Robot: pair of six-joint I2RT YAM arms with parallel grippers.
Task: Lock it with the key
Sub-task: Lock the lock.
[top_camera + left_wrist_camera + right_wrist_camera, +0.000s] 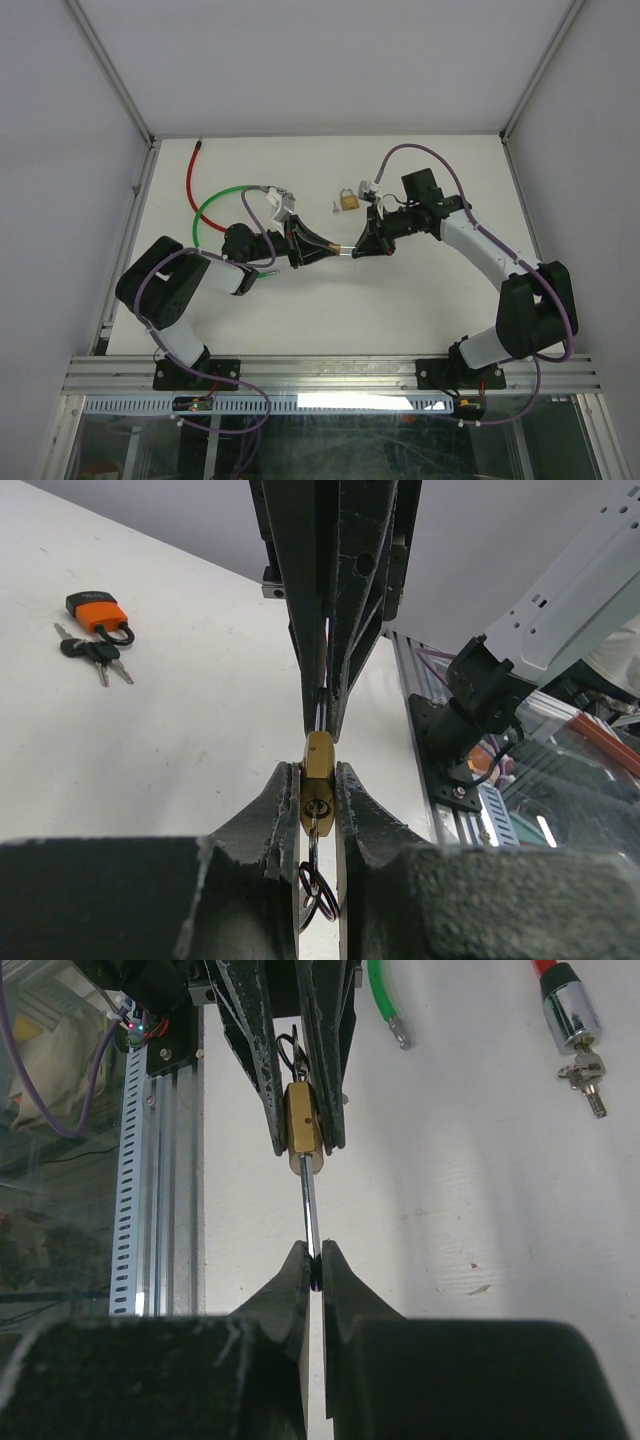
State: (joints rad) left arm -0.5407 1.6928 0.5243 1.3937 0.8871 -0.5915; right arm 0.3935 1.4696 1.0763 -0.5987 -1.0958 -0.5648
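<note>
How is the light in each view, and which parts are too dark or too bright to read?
Top external: even soft light, faint shadows, one overexposed bright strip under the front rail. Left wrist: the left gripper is almost black, the brass padlock it grips sharp. Right wrist: the right gripper equally dark, padlock clear.

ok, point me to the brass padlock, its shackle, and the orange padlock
brass padlock (304, 1125), right wrist view, on the side of its brass body.
shackle (309, 1208), right wrist view, on the bare steel bar below the body.
orange padlock (98, 613), left wrist view, on its orange body.
</note>
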